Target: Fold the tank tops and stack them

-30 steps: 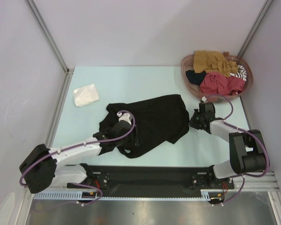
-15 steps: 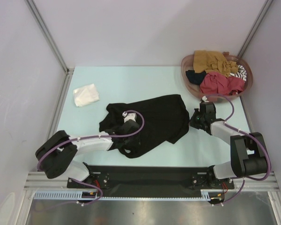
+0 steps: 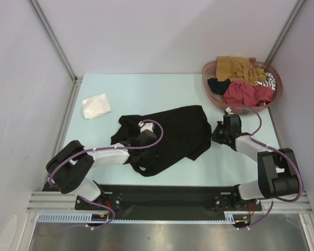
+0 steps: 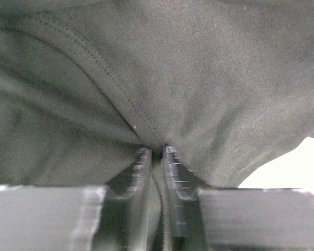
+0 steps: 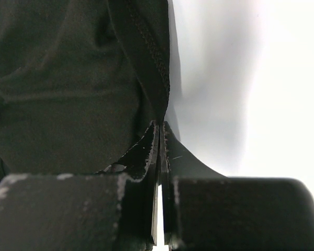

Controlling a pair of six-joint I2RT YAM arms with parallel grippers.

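Scene: Two robot arms work a black tank top on a pale blue-green bench, seen from the overhead camera.

Black tank top: Lies rumpled across the middle of the bench, toward the near edge. Its right part is spread fairly flat. Its left part is bunched into folds around the left arm's wrist.

Left end effector: Pressed into the left portion of the garment. In the wrist view its fingers are drawn almost together with a ridge of black cloth pinched between them. A stitched seam runs up and to the left from the pinch.

Right end effector: At the garment's right edge. Its wrist view shows the jaws clamped tight on the hemmed border of the black cloth, with bare bench to the right of them.

White tank top: Folded into a small packet at the far left of the bench, well apart from the black one.

Basket: Round and reddish-brown, in the far right corner of the bench. It holds a mustard-brown tank top at the back and a red tank top at the front. A striped tank top sits against the right rim, and a dark garment lies on the left.

Arms: The left arm lies low, reaching from the near left toward the centre. A purple cable loops over its wrist. The right arm is bent at the near right and reaches leftward to the cloth.
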